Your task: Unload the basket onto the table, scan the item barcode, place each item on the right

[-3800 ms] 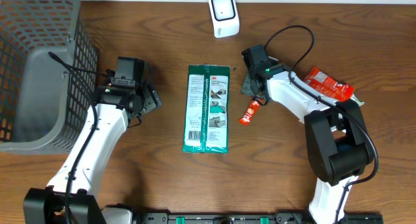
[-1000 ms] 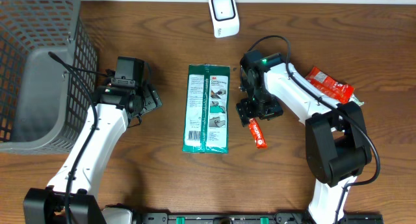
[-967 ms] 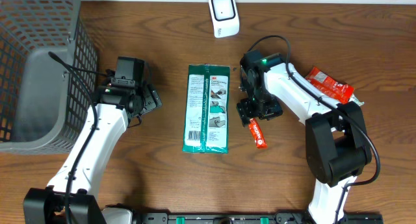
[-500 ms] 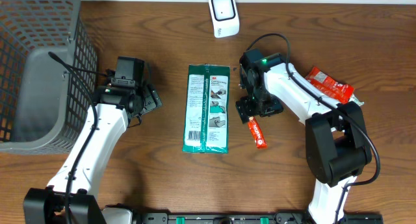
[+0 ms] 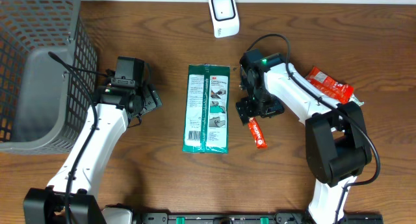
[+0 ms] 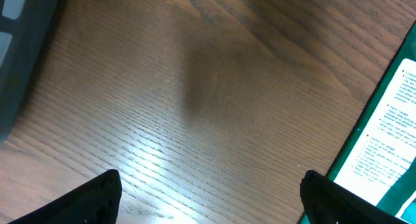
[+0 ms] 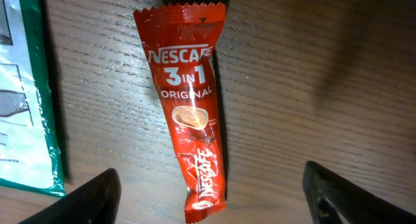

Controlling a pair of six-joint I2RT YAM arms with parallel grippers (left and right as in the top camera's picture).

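The red sachet (image 7: 192, 120) lies loose on the table (image 5: 162, 172) just beside the green packet (image 5: 208, 108), brand side up, so its barcode is probably underneath. The right claw (image 7: 211, 195) hangs spread over it, and the left claw (image 6: 208, 198), beyond the packet, is also spread.

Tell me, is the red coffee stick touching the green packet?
Apart. The right wrist view shows a strip of bare table between the red coffee stick and the green packet.

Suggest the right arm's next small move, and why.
Probably lower the right gripper and close on the Nescafé 3-in-1 sachet. Its jaws are open above the sachet, which lies free on the table, branded side up with no barcode showing, away from the white scanner.
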